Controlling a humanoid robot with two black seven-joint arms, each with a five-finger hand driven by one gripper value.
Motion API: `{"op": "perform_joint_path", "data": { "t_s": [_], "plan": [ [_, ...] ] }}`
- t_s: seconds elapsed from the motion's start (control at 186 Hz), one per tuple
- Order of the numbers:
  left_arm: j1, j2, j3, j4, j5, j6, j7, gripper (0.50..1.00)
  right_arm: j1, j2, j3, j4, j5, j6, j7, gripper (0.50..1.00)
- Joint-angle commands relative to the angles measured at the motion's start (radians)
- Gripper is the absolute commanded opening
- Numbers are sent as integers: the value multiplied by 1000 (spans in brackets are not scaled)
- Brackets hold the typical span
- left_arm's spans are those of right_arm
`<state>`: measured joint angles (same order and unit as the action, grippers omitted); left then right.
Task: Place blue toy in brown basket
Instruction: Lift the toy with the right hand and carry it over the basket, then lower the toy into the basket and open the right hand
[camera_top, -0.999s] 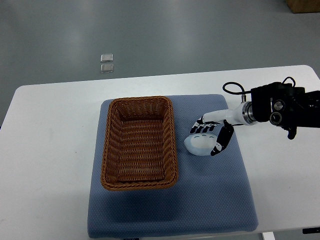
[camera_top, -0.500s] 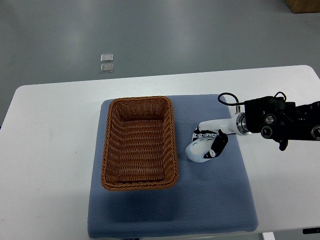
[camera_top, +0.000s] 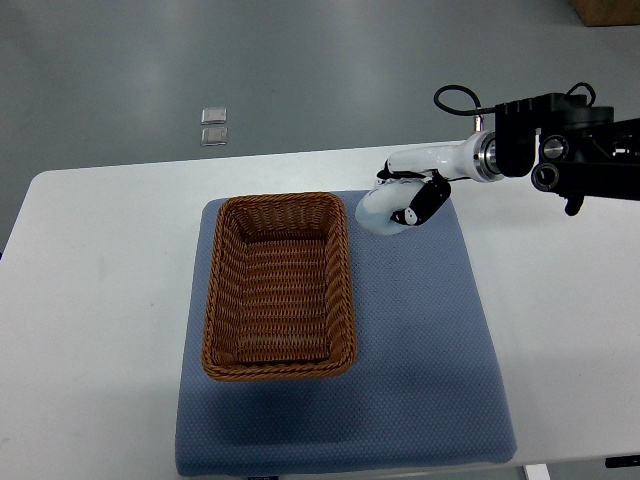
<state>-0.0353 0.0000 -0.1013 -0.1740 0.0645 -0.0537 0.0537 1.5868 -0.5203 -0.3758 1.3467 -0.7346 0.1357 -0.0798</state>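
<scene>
On the white counter (camera_top: 100, 300), a blue mat (camera_top: 420, 380) carries the brown basket (camera_top: 279, 286), empty, its long axis running near to far. Just right of its far right corner, the right robot hand (camera_top: 405, 205) has its fingers curled around the pale blue toy (camera_top: 378, 210); the basket's opening lies left and nearer.

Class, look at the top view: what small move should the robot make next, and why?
Probably carry the blue toy leftward over the brown basket. The right hand grips the toy just beyond the basket's right rim, and the basket looks empty, so release would come afterward.
</scene>
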Motion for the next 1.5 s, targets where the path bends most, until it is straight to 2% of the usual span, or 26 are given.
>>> {"op": "perform_joint_path", "data": {
  "t_s": [0.0, 0.113, 0.381, 0.548, 0.661, 0.806, 0.854, 0.956, 1.015, 1.117, 1.214, 1.359, 1.493],
  "plan": [
    [0, 0, 0, 1, 0, 0, 0, 1000, 35, 63, 5, -3, 46, 1, 2, 500],
    [0, 0, 0, 2, 0, 0, 0, 1000, 41, 152, 3, -23, 101, -13, 5, 500],
    [0, 0, 0, -5, 0, -2, 0, 1000, -11, 413, 5, -184, 116, -51, 15, 500],
    [0, 0, -1, 1, 0, -2, 0, 1000, -88, 499, 5, -268, 113, -51, 15, 500],
    [0, 0, 0, 1, 0, -2, 0, 1000, -137, 520, 6, -311, 103, -54, 21, 502],
    [0, 0, 0, -1, 0, -2, 0, 1000, -185, 520, 5, -360, 96, -79, 29, 539],
    [0, 0, 0, 1, 0, -2, 0, 1000, -195, 520, 5, -366, 96, -79, 31, 574],
    [0, 0, -1, 2, 0, -2, 0, 1000, -203, 520, 5, -373, 95, -80, 37, 615],
    [0, 0, -1, 2, 0, -2, 0, 1000, -212, 520, 5, -380, 96, -79, 46, 696],
    [0, 0, -1, 2, 0, -2, 0, 1000, -214, 520, 6, -382, 96, -76, 64, 789],
    [0, 0, -1, 2, 0, -2, 0, 1000, -212, 520, 6, -382, 98, -73, 67, 823],
    [2, 0, -1, 4, 0, -2, 0, 1000, -200, 520, 8, -379, 104, -67, 69, 850],
    [2, 0, -1, 4, 0, -2, 0, 1000, -162, 520, 47, -370, 113, -4, 72, 852]
  ]
}}
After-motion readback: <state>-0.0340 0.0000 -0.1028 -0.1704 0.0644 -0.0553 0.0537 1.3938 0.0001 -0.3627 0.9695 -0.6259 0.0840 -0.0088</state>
